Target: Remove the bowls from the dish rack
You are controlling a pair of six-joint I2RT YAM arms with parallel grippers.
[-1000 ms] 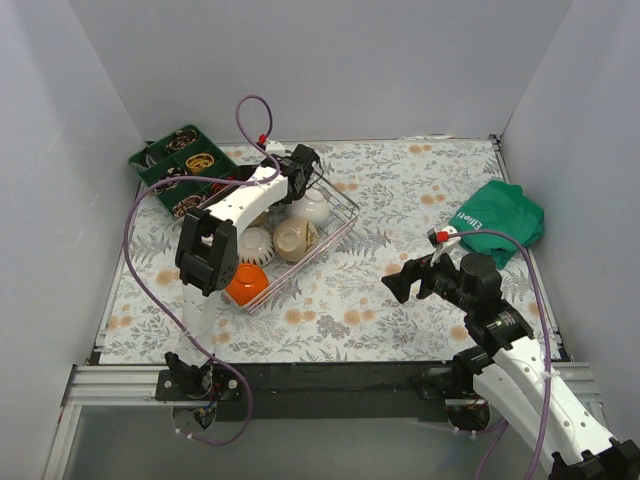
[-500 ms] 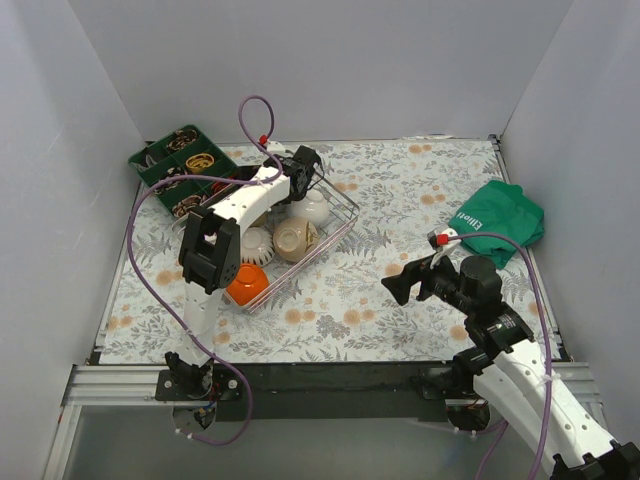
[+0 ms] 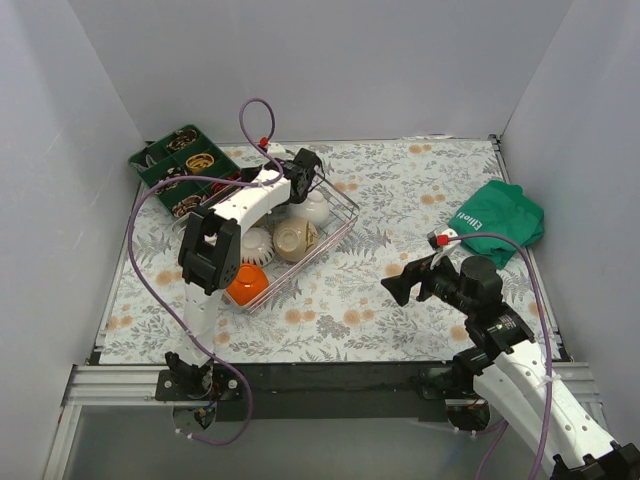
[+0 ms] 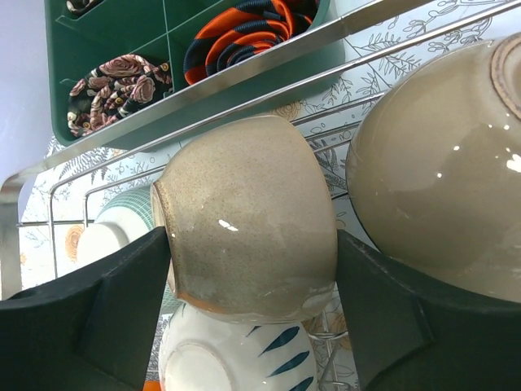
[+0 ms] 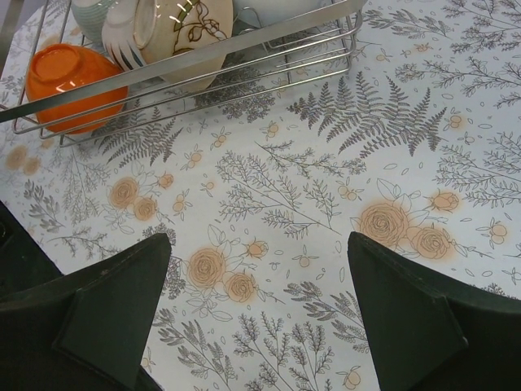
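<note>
The silver wire dish rack point(image 3: 335, 228) lies left of centre on the floral cloth. It holds an orange bowl point(image 3: 245, 285), a white ribbed bowl point(image 3: 256, 243), a beige flower-patterned bowl point(image 3: 296, 240) and a white bowl point(image 3: 316, 208). My left gripper point(image 3: 300, 182) reaches into the rack's far end. In the left wrist view its fingers point(image 4: 106, 301) press both sides of a speckled beige bowl point(image 4: 244, 216), above a white bowl with blue leaves point(image 4: 236, 358) and beside a large beige bowl point(image 4: 440, 171). My right gripper point(image 3: 400, 283) is open and empty over the cloth, right of the rack.
A green compartment tray point(image 3: 180, 165) of small items stands at the back left, touching the rack, and shows in the left wrist view point(image 4: 122, 32). A green cloth bag point(image 3: 500, 222) lies at the right. The right wrist view shows the rack's near rail point(image 5: 244, 49) and orange bowl point(image 5: 73, 77).
Almost nothing. The left wrist has shifted slightly at the rack's far end, and the right gripper has stayed at about the same height.
</note>
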